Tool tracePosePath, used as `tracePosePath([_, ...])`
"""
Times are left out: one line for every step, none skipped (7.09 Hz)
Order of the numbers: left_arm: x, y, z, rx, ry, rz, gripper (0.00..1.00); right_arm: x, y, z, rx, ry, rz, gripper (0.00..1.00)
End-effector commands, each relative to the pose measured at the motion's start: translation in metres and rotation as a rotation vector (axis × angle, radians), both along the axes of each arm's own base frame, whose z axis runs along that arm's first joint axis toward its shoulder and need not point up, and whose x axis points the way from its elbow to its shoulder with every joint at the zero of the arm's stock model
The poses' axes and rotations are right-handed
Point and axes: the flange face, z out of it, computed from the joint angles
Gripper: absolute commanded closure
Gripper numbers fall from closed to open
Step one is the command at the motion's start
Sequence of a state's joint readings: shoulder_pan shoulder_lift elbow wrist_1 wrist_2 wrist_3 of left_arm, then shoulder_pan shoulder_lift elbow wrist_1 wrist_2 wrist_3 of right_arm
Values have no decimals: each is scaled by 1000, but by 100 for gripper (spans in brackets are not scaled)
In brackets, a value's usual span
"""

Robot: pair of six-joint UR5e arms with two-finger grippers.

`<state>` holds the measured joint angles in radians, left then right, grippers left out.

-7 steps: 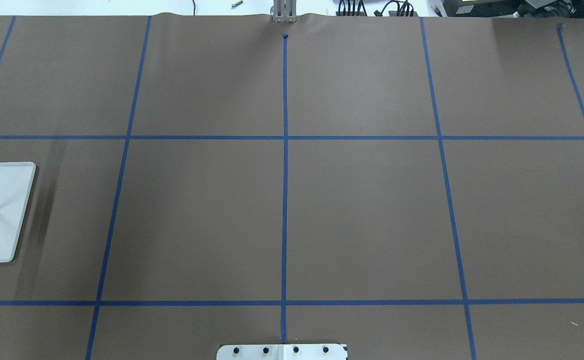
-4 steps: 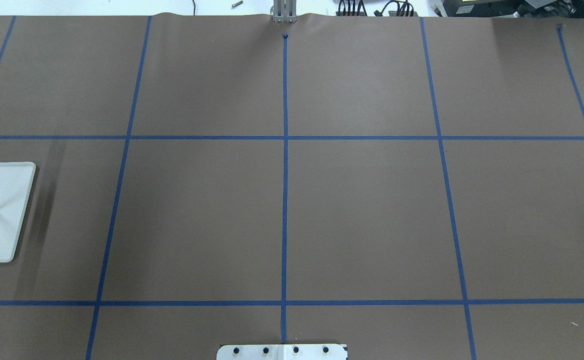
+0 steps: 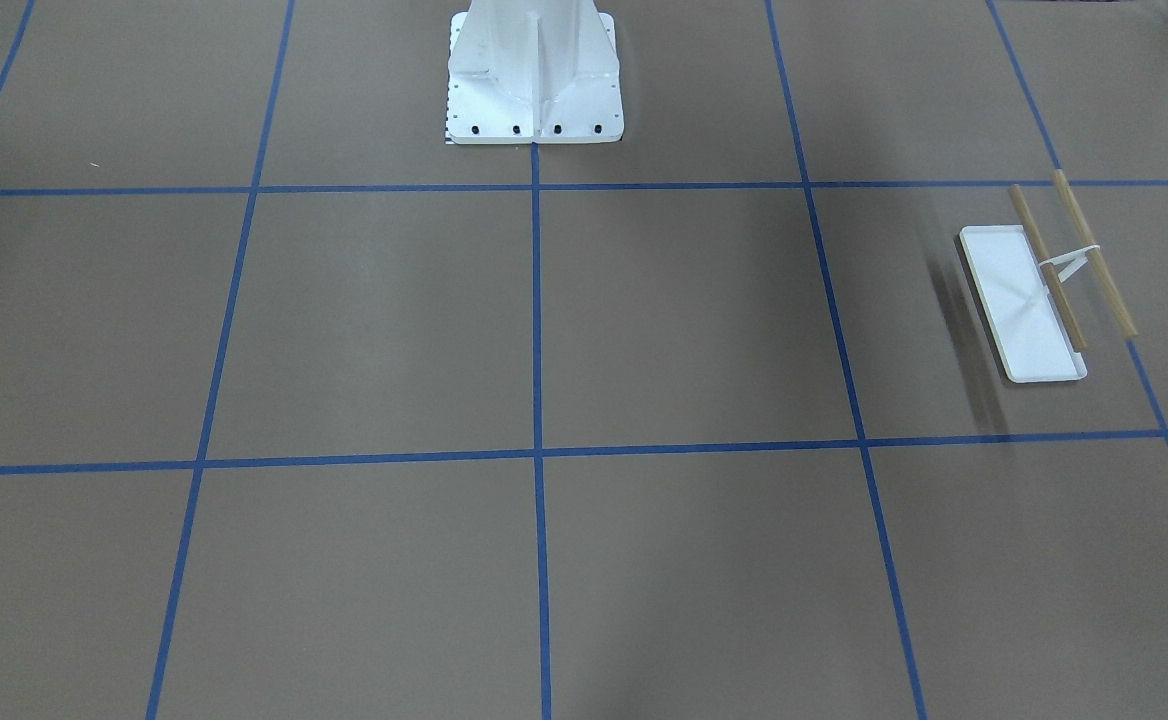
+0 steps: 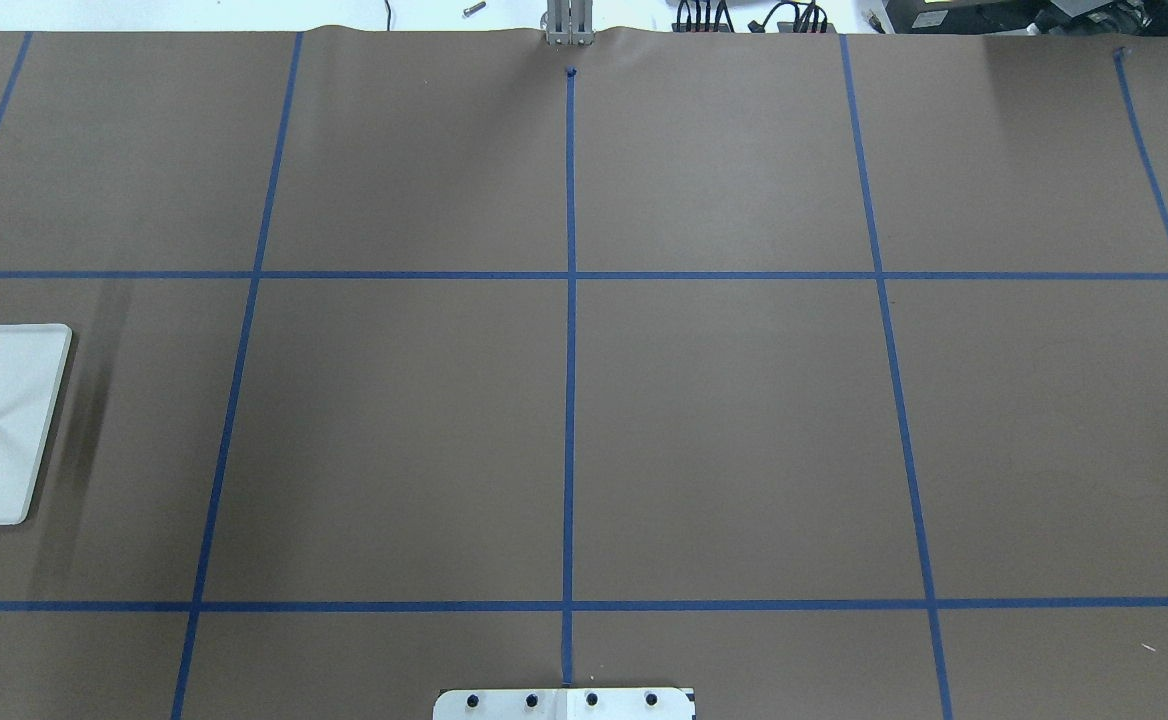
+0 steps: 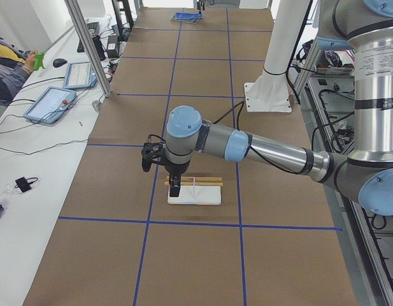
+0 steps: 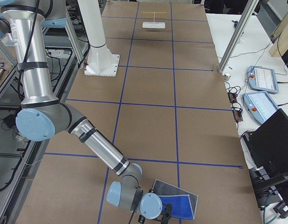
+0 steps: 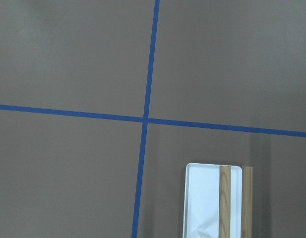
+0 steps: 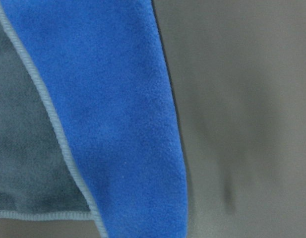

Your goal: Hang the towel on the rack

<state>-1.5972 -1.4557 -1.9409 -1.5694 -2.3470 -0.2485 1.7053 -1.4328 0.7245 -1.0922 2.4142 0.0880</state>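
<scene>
The towel (image 6: 177,201) lies on the brown table near the robot's right end, its blue face up with a grey part folded over. The right wrist view shows it close up, blue (image 8: 108,114) beside grey (image 8: 19,148). My right gripper (image 6: 165,216) is low at the towel's near edge; it is open; I cannot tell whether it is starting to close. The rack (image 3: 1034,290) stands at the table's left end, with a white tray base and two wooden rods. It also shows in the overhead view (image 4: 4,420) and the left wrist view (image 7: 212,198). My left gripper (image 5: 175,186) hangs just above the rack (image 5: 195,191); it is open.
The large white bolted pedestal (image 3: 534,80) stands at the robot's side of the table (image 4: 564,703). Blue tape lines divide the brown table cover into squares. Tablets and cables lie on the white bench (image 5: 56,102) along the far side, where an aluminium post (image 5: 91,48) stands.
</scene>
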Motion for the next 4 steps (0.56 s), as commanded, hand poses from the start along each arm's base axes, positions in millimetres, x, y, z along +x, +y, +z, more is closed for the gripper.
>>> tracePosePath([0,1,0,0,0,0,2,-1,0,1,-1,-1,-3,12])
tracePosePath([0,1,0,0,0,-1,2,-1,0,1,-3,-2,-3,14])
tracePosePath([-1,1,0,-1,-1,-2,2,-2,0,1,-3,-1,-4,15])
tracePosePath([-1,1,-1,3,-2,-2,2,-3,-1,1,-2,1,-8,17])
